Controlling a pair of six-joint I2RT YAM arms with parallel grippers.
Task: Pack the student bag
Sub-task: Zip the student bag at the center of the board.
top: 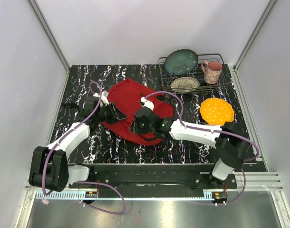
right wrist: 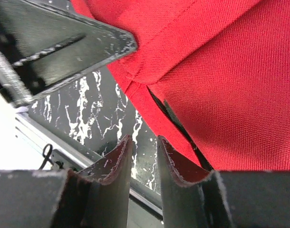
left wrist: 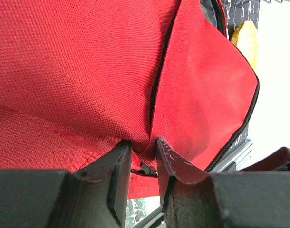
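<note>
The student bag is a red fabric backpack lying flat in the middle of the marbled table. My left gripper is at its left edge. In the left wrist view the left gripper is shut on a pinched fold of the bag's red fabric, beside a black-piped seam. My right gripper is at the bag's near edge. In the right wrist view the right gripper has its jaws a little apart, with only table showing between them. The bag and its zip lie just right of those fingers.
A wire dish rack at the back right holds a teal plate, a patterned plate and a pink mug. An orange plate lies right of the bag. Grey walls enclose the table.
</note>
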